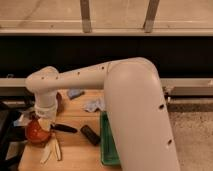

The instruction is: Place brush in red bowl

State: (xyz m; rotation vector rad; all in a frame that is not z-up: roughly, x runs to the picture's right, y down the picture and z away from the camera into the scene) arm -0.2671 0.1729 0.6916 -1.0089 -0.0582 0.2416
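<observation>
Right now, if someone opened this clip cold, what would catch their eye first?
The big white robot arm fills the middle, sweeping from lower right to the left, where its gripper hangs over the round orange-red bowl at the wooden table's left edge. The slim black-handled brush sticks out rightward from the gripper, with a flat black block and green tray beyond.

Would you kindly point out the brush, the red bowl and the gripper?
brush point(64, 128), camera view, black handle.
red bowl point(34, 133), camera view, its inner wall.
gripper point(44, 124), camera view, lower end, over the bowl's edge.
</observation>
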